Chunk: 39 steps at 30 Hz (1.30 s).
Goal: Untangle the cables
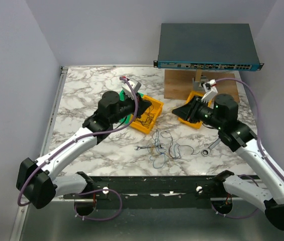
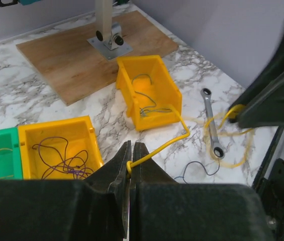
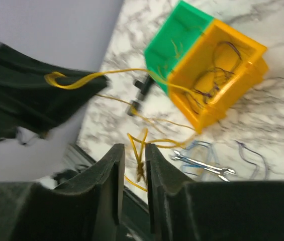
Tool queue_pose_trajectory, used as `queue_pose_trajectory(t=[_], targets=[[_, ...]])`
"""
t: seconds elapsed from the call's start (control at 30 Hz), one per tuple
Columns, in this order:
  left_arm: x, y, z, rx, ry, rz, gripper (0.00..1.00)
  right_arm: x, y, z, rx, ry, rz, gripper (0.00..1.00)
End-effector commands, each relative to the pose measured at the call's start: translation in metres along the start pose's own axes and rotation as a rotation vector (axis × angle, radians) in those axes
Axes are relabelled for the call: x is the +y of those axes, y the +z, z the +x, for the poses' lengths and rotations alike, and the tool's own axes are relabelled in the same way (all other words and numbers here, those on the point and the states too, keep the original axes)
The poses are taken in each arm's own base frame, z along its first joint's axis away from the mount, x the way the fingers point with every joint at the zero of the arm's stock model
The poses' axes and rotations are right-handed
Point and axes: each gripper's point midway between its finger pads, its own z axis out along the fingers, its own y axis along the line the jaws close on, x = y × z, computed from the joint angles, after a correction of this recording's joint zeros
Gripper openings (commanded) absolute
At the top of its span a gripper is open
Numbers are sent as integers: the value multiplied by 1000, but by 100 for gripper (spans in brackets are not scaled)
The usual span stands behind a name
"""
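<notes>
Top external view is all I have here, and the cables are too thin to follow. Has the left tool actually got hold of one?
Observer: Yes. In the left wrist view the left tool is shut on a yellow cable.
Operator: Where does that cable lead?
Observer: It runs through the air towards the right tool.
Operator: And the right tool?
Observer: The right tool has its jaws slightly apart. A loop of yellow cable shows in the gap, but I cannot tell whether it touches them.
</notes>
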Motion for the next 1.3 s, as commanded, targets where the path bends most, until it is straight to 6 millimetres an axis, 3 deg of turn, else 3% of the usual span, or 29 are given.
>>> queue_pose_trajectory(t=[0.0, 0.03, 0.1, 0.23, 0.33, 0.43, 0.6, 0.77, 0.9, 1.27], targets=[[-25, -19, -23, 0, -52, 122, 0, -19, 16, 22, 39, -90, -35, 44], [-27, -21, -28, 2, -53, 122, 0, -25, 18, 28, 49, -99, -29, 54], [-26, -25, -35, 11, -65, 108, 0, -34, 21, 38, 60, -121, -31, 65], [-24, -37, -51, -8, -71, 87, 0, -48, 17, 58, 71, -152, -47, 67], [-25, -46, -63, -25, -74, 81, 0, -45, 8, 76, 85, -201, -131, 68], [-30, -50, -71, -31, -80, 98, 0, -43, 0, 92, 100, -229, -211, 76], [-34, -52, -78, -35, -83, 109, 0, -58, 2, 120, 152, -191, -224, 89], [-38, -54, -86, -43, -86, 117, 0, -65, 15, 143, 178, -161, -231, 96], [-40, -56, -90, -47, -93, 121, 0, -56, 29, 159, 205, -188, -248, 97], [-47, -61, -96, -57, -116, 141, 0, -43, 90, 178, 141, -262, -189, 93]])
